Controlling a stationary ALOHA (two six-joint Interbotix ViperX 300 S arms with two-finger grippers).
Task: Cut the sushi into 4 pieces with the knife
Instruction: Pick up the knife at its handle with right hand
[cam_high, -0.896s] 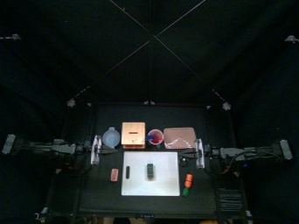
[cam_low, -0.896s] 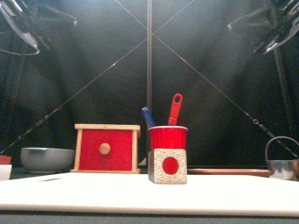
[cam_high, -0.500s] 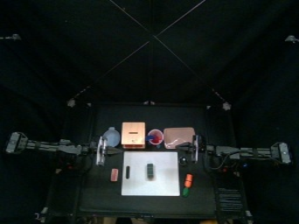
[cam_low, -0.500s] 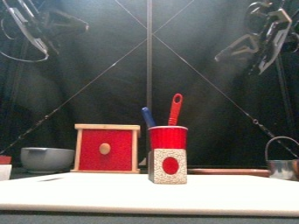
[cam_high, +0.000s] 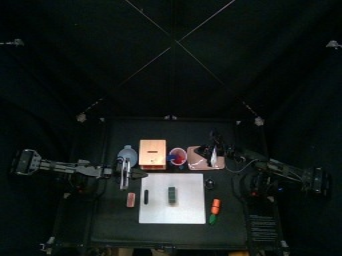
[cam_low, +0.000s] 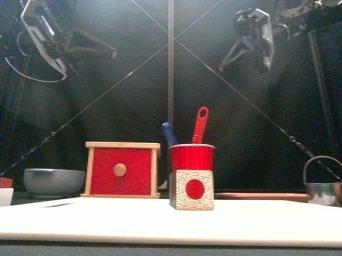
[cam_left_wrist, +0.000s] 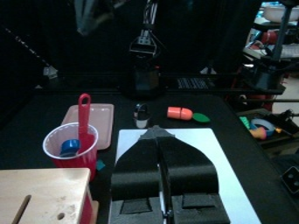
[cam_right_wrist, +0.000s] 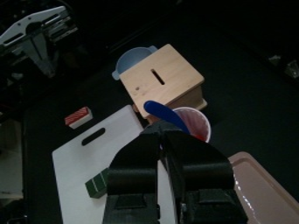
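the black bench (cam_high: 104, 218) carries everything, and both arms hang high above it, clear of the things. the left gripper (cam_left_wrist: 163, 133) is over the bench's left side, near the blue-grey bowl (cam_high: 127, 156). its jaws are clenched together on nothing. the right gripper (cam_right_wrist: 156, 133) reaches in over the back row, above the pink tray (cam_high: 203, 157) and the red cup (cam_high: 178, 156). its jaws are likewise pressed together and empty. the white cutting board (cam_high: 189, 203) lies flat in the middle of the bench toward the front. behind it stands a row: the bowl at the left, then the pale wooden box (cam_high: 152, 153) with its red drawer front facing the front, then the cup just beside the box, then the tray at the right. a round metal cutter (cam_low: 325, 186) shows at the right edge of the front view. the cup holds a red toy knife (cam_low: 201, 123) and a blue toy knife (cam_low: 168, 133), both handle up and leaning. the sushi roll (cam_high: 173, 193) lies on the board near its middle, lengthwise front to back, apart from both grippers. in the front view its end faces the camera, right before the cup. a small red toy (cam_high: 131, 200) lies on the bench just left of the board. an orange toy (cam_high: 214, 206) with a green top lies just right of it.
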